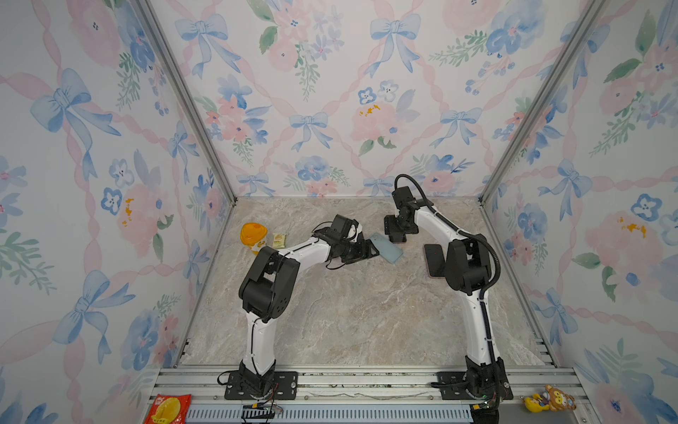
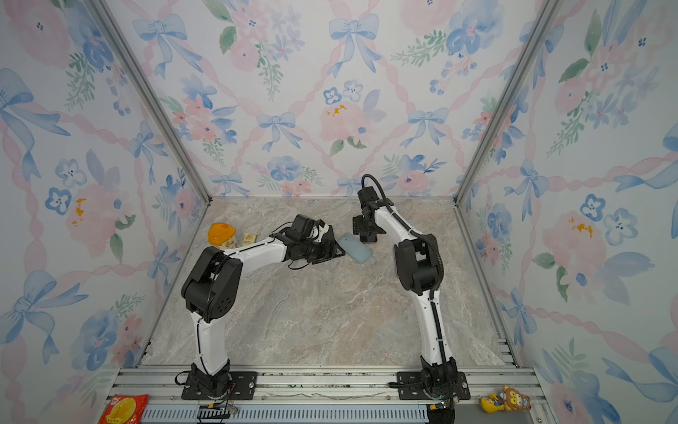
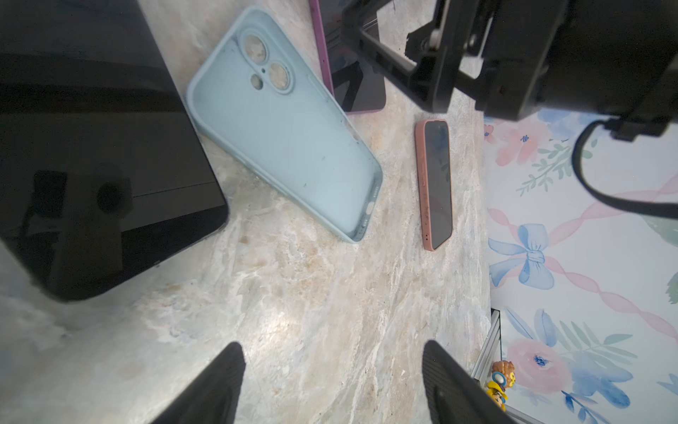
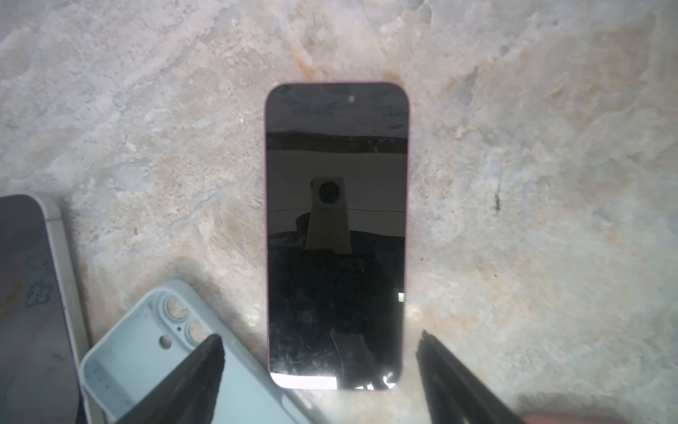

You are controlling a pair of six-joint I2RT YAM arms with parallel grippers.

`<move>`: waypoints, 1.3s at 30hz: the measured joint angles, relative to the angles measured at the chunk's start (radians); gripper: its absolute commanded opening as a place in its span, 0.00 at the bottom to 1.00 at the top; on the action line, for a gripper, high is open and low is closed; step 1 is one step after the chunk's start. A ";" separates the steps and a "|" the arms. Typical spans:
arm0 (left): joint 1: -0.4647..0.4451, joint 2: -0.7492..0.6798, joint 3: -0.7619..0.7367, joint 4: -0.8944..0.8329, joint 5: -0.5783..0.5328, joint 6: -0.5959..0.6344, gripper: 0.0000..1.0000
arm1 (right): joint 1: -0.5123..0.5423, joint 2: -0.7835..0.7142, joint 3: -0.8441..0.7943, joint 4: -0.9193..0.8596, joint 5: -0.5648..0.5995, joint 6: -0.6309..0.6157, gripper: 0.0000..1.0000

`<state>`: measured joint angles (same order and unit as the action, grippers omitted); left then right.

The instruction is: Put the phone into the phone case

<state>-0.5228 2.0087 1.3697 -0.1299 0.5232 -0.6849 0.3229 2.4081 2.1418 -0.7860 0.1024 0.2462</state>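
Note:
The light blue phone case (image 3: 290, 124) lies empty, hollow side up, mid-table in both top views (image 1: 387, 247) (image 2: 356, 247). A dark-screened phone with a pink-purple edge (image 4: 335, 235) lies screen up just beyond the case. My right gripper (image 4: 320, 336) hangs open right above the phone's near end, one finger (image 4: 198, 367) over the case corner, touching nothing. My left gripper (image 3: 332, 345) is open and empty over bare marble just left of the case (image 1: 367, 251). A second dark phone (image 3: 91, 165) with a pale edge lies close under my left wrist.
A phone in a pink case (image 1: 433, 260) lies by the right arm's elbow. An orange-lidded cup (image 1: 253, 235) and a small snack packet (image 1: 279, 240) stand back left. A red snack bag (image 1: 167, 409) and a toy (image 1: 550, 402) rest on the front rail.

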 measured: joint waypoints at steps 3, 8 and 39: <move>0.000 0.007 0.003 -0.002 0.001 0.000 0.77 | -0.004 0.072 0.117 -0.043 0.000 0.000 0.86; 0.001 0.013 0.003 -0.011 0.002 0.000 0.77 | -0.008 0.148 0.209 -0.098 0.007 0.000 0.86; 0.016 0.001 -0.067 -0.027 0.018 0.001 0.75 | 0.011 0.004 -0.084 -0.034 -0.039 -0.106 0.65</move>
<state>-0.5068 2.0094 1.3025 -0.1566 0.5415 -0.6842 0.3344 2.4123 2.0583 -0.8204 0.0639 0.1398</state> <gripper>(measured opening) 0.762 0.720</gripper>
